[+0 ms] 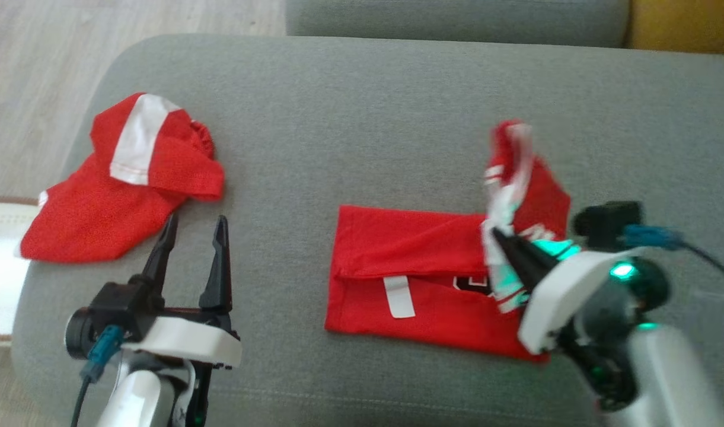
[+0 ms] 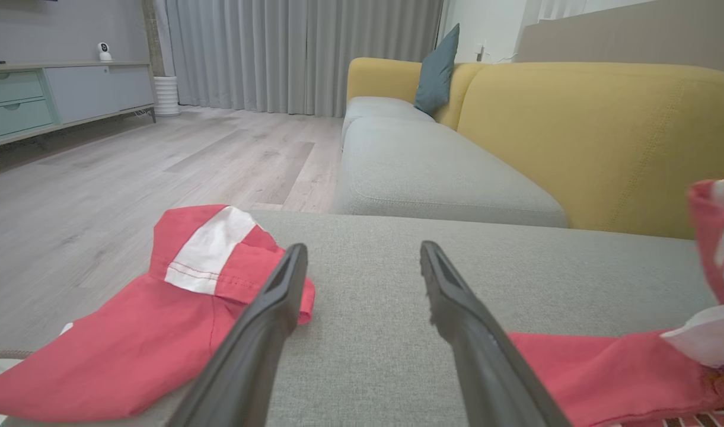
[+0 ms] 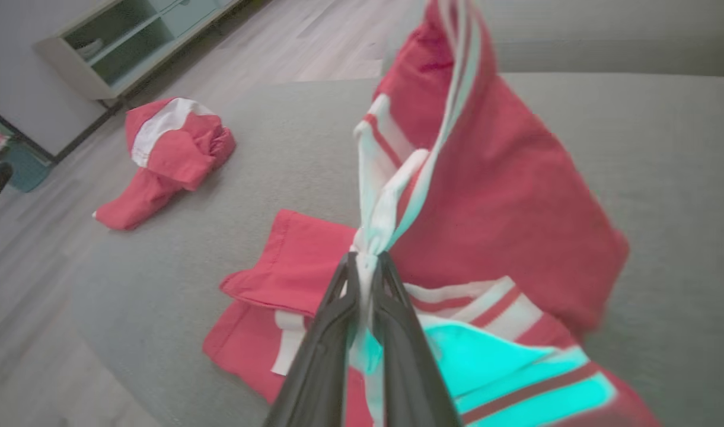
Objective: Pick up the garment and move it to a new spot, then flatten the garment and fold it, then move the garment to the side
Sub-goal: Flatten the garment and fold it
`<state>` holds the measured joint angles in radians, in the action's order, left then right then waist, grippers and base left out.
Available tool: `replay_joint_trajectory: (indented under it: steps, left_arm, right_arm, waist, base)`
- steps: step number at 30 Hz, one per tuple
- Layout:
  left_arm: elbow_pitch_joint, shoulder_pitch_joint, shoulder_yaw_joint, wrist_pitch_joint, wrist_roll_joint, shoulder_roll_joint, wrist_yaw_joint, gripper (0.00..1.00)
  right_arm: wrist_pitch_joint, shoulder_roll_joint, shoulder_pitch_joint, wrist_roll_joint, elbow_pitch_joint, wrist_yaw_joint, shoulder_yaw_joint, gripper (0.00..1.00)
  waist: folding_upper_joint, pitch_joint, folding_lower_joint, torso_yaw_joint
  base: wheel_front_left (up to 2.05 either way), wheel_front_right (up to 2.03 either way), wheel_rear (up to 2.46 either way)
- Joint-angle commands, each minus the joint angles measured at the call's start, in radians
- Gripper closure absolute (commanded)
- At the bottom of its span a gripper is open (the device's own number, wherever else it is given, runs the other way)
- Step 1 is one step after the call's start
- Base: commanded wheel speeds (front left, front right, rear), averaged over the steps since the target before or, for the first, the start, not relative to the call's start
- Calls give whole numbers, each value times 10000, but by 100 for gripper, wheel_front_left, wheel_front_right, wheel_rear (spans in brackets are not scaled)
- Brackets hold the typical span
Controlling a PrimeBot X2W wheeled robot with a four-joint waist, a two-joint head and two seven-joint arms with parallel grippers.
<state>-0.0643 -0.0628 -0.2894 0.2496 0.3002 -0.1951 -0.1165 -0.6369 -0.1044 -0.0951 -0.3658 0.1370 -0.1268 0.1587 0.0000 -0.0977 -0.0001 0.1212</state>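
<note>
A red garment (image 1: 409, 267) with white trim lies partly folded on the grey cushion (image 1: 362, 118), right of centre. My right gripper (image 1: 499, 236) is shut on its white-striped edge and holds that part lifted above the rest. In the right wrist view the raised flap (image 3: 504, 196) stands up from my closed fingertips (image 3: 366, 261). My left gripper (image 1: 194, 228) hovers open at the lower left, its fingers empty, just below a second red and white garment (image 1: 124, 178). The left wrist view shows that garment (image 2: 160, 320) left of my open fingers (image 2: 278, 308).
The second garment lies near the cushion's left edge, beyond which is wooden floor (image 1: 35, 71). A yellow sofa back (image 2: 605, 136) and another grey seat (image 2: 433, 172) stand behind. A low cabinet (image 2: 59, 95) is across the room.
</note>
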Motion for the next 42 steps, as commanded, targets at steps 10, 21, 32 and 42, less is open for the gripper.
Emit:
replay_joint_trajectory:
  steps: [10, 21, 32, 42]
  left_arm:
    - [79, -544, 163, 122, -155, 93, 129, 0]
    - [-34, -772, 155, 122, -250, 235, 230, 0]
    - [-23, -697, 347, 122, -365, 209, 242, 0]
    - [26, -460, 537, 122, -416, 77, 129, 0]
  right_arm:
    - [2495, 537, -1261, -2284, -2869, -39, 2035, 100]
    - [4925, 540, -2617, -3954, -5495, -39, 3740, 0]
    - [8122, 528, -3313, -2903, -4920, -39, 3728, 0]
    - [7634, -91, -1430, -308, -3176, -39, 137, 0]
  waist:
    - [0, -128, 1, 802]
    - [0, -374, 1, 1012]
    - [0, -306, 1, 465]
    - [0, -91, 1, -333]
  base:
    - [0, 0, 0]
    - [0, 0, 0]
    - [0, 0, 0]
    - [0, 0, 0]
